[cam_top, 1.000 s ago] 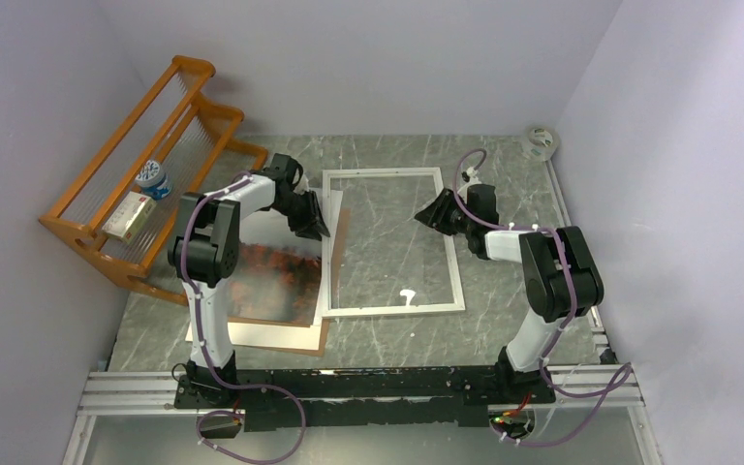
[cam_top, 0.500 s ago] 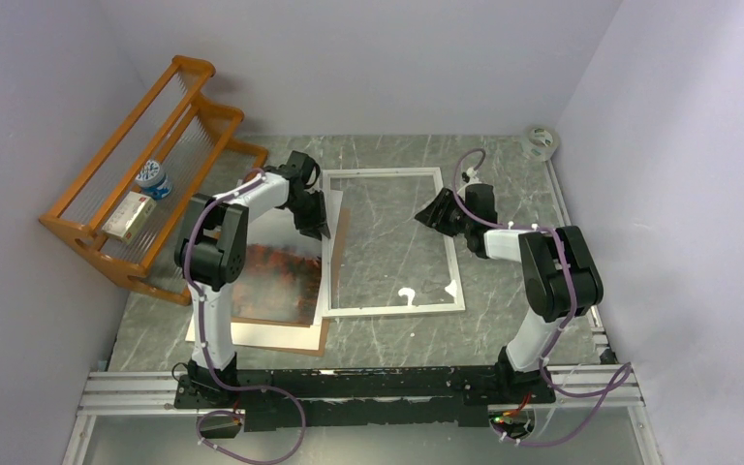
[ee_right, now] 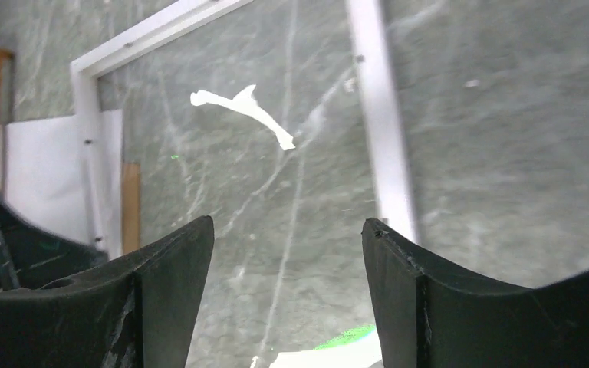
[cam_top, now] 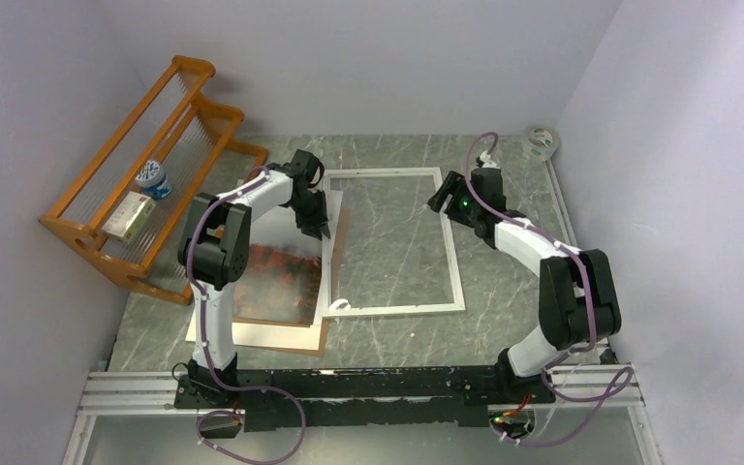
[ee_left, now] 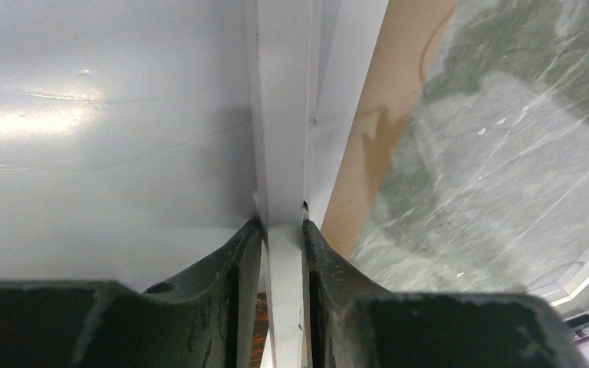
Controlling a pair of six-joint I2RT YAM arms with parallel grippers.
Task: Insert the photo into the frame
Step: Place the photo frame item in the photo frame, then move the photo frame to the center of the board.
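The white frame (cam_top: 453, 254) with its clear pane lies mid-table. My left gripper (cam_top: 318, 230) is shut on the frame's left bar (ee_left: 284, 138), which runs straight between the jaws of this gripper (ee_left: 282, 226). Left of the bar lies the photo (cam_top: 276, 276), red trees below and grey sky (ee_left: 107, 115) above, on the brown backing board (cam_top: 291, 339). My right gripper (cam_top: 442, 200) hovers open above the frame's right bar (ee_right: 380, 115). In the right wrist view that gripper (ee_right: 287, 224) holds nothing, and only the pane shows between the jaws.
An orange wooden rack (cam_top: 131, 165) with a can and a small box stands along the left wall. A roll of tape (cam_top: 541, 141) sits at the back right corner. Walls close in on three sides. The board's edge (ee_left: 383, 130) shows beside the frame bar.
My right gripper has opened and lifted up and back. My left gripper has closed further on the left bar. The glare on the pane shifted left.
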